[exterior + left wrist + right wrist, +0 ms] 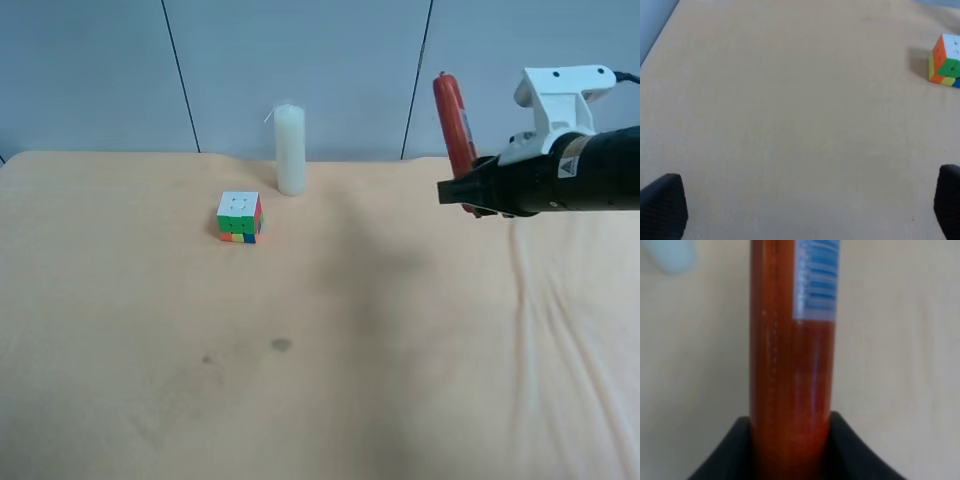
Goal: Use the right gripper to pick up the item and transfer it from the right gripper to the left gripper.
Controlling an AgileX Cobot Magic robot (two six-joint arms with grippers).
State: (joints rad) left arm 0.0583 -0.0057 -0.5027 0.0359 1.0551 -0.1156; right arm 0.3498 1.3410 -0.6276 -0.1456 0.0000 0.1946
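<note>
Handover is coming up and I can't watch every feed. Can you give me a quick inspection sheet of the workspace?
Surface: tan cloth-covered table; faint dark spots near the middle, and wrinkles at the exterior high view's right.
Job's things: red stick held upright and clear of the table, gripped at its lower end.
Clutter: puzzle cube and white candle stand on the table, apart from each other.
Grippers: right gripper is shut on the red stick; left gripper is open and empty over bare cloth.
Cables: one dark lead behind the right arm; none on the table.
Surroundings: grey-blue panelled wall behind.
</note>
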